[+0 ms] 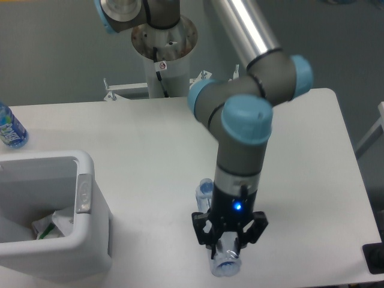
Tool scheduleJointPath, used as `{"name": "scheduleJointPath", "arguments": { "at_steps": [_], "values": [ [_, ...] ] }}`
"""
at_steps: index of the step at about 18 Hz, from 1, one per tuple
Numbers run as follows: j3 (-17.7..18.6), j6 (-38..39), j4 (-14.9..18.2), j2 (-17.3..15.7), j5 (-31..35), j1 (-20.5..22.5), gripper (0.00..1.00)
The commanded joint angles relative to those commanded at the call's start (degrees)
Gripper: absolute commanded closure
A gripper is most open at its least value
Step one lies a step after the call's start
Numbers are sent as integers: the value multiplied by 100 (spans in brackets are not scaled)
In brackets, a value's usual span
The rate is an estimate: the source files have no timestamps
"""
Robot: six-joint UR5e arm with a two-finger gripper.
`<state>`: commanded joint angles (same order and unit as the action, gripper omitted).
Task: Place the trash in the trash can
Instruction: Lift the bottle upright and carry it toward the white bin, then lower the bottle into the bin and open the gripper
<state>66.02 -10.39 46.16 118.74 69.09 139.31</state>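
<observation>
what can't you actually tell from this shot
- Crushed bottle: its middle is hidden under the claw, which grips it.
- Trash can: cut off by the left edge; most of its inside is out of view.
- Wrapper in the can: print too small to read.
- Upright bottle: cut by the left edge, label blurred.

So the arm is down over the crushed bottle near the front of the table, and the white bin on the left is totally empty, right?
Not quite. The gripper is holding the crushed bottle up above the table, near the table's front edge, and the white bin on the left is not empty: the camera view shows a crumpled wrapper already lying inside it.
</observation>
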Motion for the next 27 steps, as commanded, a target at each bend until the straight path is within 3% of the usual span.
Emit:
{"name": "scheduleJointPath", "arguments": {
  "at_steps": [9, 20, 27],
  "values": [
    [-54, 256, -704, -536, -282, -527, 50],
    [25, 256, -705, -984, -273, -1423, 50],
    [271, 221, -705, -906, -247, -2073, 50]
  ]
}}
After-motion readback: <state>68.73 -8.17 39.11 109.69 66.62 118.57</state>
